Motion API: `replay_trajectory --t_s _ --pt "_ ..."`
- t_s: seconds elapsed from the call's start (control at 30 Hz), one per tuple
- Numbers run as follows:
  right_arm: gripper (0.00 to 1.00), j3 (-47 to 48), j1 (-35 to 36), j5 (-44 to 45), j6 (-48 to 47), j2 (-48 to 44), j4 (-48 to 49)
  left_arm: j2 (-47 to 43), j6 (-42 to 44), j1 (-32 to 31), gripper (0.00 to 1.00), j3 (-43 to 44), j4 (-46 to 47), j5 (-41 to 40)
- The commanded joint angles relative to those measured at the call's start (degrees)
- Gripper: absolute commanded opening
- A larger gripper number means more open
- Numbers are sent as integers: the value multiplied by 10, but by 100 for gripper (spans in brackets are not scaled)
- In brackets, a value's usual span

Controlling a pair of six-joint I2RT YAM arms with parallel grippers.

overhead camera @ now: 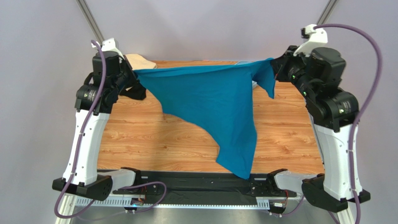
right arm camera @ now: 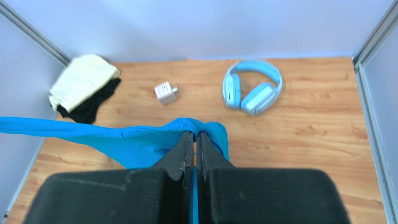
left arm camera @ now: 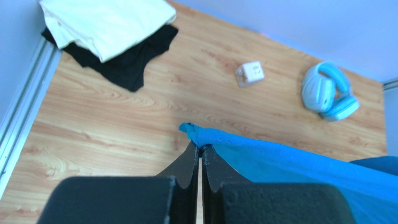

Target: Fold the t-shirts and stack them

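Note:
The teal-blue t-shirt (overhead camera: pixel 210 107) hangs stretched in the air between both grippers, its lower part drooping toward the table's near edge. My left gripper (overhead camera: pixel 135 72) is shut on one end of the teal shirt (left arm camera: pixel 224 137); my right gripper (overhead camera: pixel 274 63) is shut on the other end (right arm camera: pixel 140 140). In the left wrist view the left gripper (left arm camera: pixel 201 148) pinches a bunched corner. In the right wrist view the right gripper (right arm camera: pixel 195 135) pinches bunched cloth. The pale tan t-shirt (left arm camera: pixel 105 21) lies folded on the black t-shirt (left arm camera: pixel 126 65) at the table's far left corner.
Light-blue headphones (right arm camera: pixel 252 88) lie at the far right of the wooden table (overhead camera: pixel 140 135). A small pinkish-white cube (right arm camera: pixel 166 92) sits near the far middle. Metal frame rails (right arm camera: pixel 373 93) and grey walls border the table.

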Motion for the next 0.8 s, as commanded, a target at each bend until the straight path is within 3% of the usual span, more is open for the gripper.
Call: replay_trajectory --t_s 0.0,0.13,0.4,0.77 --pt "0 48 -1 47 -17 -28 20 -30 4 1 0 61 -30 -45" --pt "0 63 0 39 -9 -47 32 -52 10 1 0 97 -41 -64" --pt "0 73 0 -62 27 -68 61 -77 12 0 0 117 -48 -35" --pt "0 35 2 -176 84 33 51 -31 24 0 0 0 -51 24"
